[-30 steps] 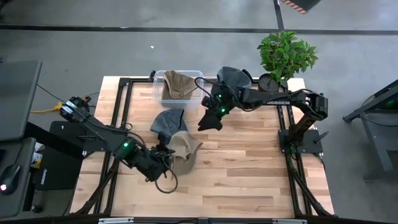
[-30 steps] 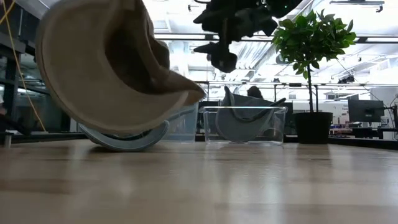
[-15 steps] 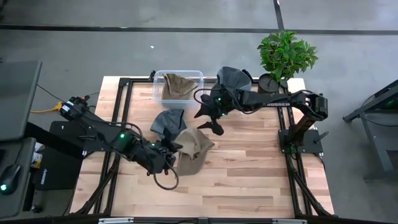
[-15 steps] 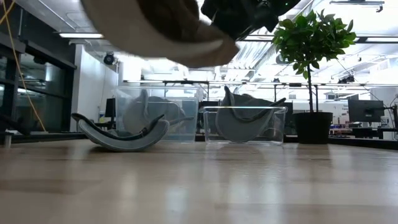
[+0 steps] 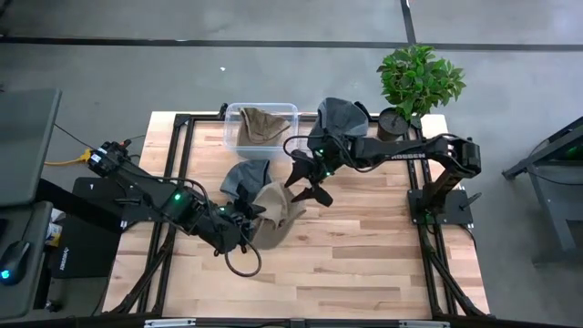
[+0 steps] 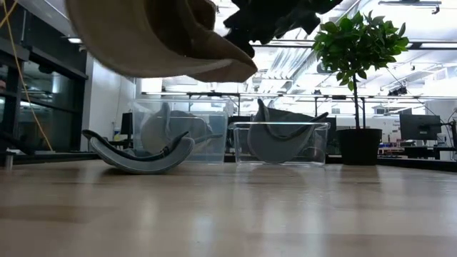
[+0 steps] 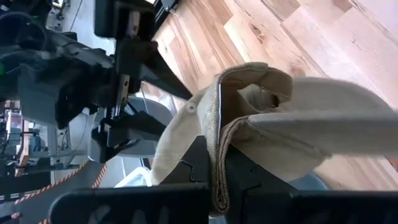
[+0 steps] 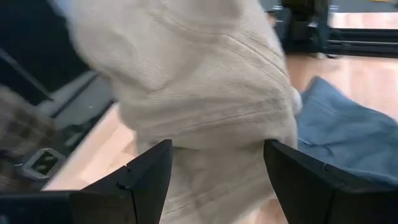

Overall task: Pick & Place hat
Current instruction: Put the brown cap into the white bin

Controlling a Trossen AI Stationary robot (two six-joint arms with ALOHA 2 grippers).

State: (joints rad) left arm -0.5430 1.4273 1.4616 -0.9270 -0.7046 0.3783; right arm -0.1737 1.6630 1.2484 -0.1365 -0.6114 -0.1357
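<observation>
Left end effector [image 5: 244, 230] grips tan hat [image 5: 276, 211] aloft; right end effector [image 5: 308, 181] apparently open beside.

Hats [image 5: 276, 211]: four (two in bins [image 5: 231, 137]); bins two; plant [image 5: 420, 79] one.

— Where do we see the tan hat [image 5: 276, 211]?
— We see it crumpled, lifted clear off the worktop [image 5: 364, 246], clamped in the left claw [image 5: 248, 221], beside the grey hat [image 5: 242, 179].
</observation>
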